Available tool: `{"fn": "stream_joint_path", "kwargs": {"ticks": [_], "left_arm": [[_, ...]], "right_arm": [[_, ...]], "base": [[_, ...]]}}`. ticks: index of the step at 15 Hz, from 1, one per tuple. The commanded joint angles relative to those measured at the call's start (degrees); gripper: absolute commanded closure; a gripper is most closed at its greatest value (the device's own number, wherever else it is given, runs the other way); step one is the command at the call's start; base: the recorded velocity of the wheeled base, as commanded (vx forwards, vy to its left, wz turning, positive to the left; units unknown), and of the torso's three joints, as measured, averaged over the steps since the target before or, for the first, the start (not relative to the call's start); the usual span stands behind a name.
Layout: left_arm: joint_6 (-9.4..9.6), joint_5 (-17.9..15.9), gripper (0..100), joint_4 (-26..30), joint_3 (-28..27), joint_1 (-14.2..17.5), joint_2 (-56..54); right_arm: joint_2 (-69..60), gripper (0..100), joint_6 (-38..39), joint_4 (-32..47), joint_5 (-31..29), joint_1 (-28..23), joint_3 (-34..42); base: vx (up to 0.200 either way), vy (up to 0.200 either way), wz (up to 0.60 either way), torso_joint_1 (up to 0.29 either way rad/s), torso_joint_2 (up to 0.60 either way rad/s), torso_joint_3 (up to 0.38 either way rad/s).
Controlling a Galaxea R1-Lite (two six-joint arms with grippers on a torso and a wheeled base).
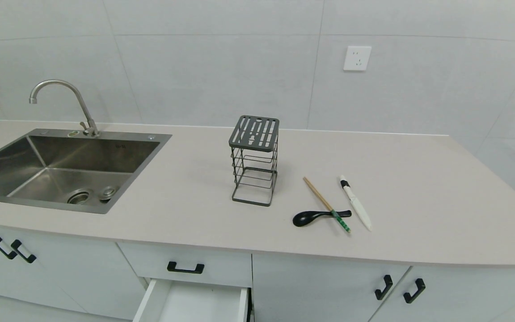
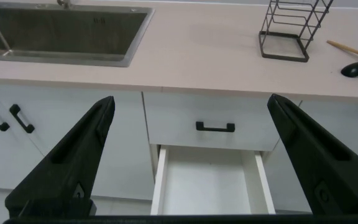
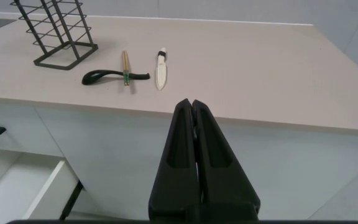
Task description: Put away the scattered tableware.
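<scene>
Black spoon well beyond right hand

The worktop is smooth, matt. The sink is brushed metal, the rack matt dark wire. The spoon is glossy; the chopsticks wood with green patterned ends. My jaws are matt black plastic.

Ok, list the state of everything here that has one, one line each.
Left gripper: open, empty.
Right gripper: shut, empty.
Lower drawer: pulled open.
Upper drawer: shut.
Rack: upright, empty.
Chopsticks: lying across the handle of the black spoon.
White knife: lying flat on the counter.
Faucet: no water running.
</scene>
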Motion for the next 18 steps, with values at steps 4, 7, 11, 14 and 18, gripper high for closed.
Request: {"fn": "stream_joint_path", "kwargs": {"ticks": [4,7,11,14,18], "left_arm": [[-0.06,0.0,0,0.0,0.0,0.0,0.1],[-0.06,0.0,0,0.0,0.0,0.0,0.1],[-0.06,0.0,0,0.0,0.0,0.0,0.1],[-0.06,0.0,0,0.0,0.0,0.0,0.1],[-0.06,0.1,0,0.0,0.0,0.0,0.1]], "right_arm": [[0.0,100,-0.1,0.0,-0.1,0.0,0.0],[0.0,100,-0.1,0.0,-0.1,0.0,-0.1],[0.0,100,-0.1,0.0,-0.1,0.0,0.0],[0.0,100,-0.1,0.0,-0.1,0.0,-0.1],[0.0,100,0.0,0.0,-0.1,0.0,0.0]], "base": [[0.0,0.0,0.0,0.0,0.0,0.0],[0.0,0.0,0.6,-0.001,0.0,-0.002],[0.0,0.0,0.15,0.001,0.0,0.002],[0.0,0.0,0.0,0.0,0.0,0.0],[0.0,0.0,0.0,0.0,0.0,0.0]]}}
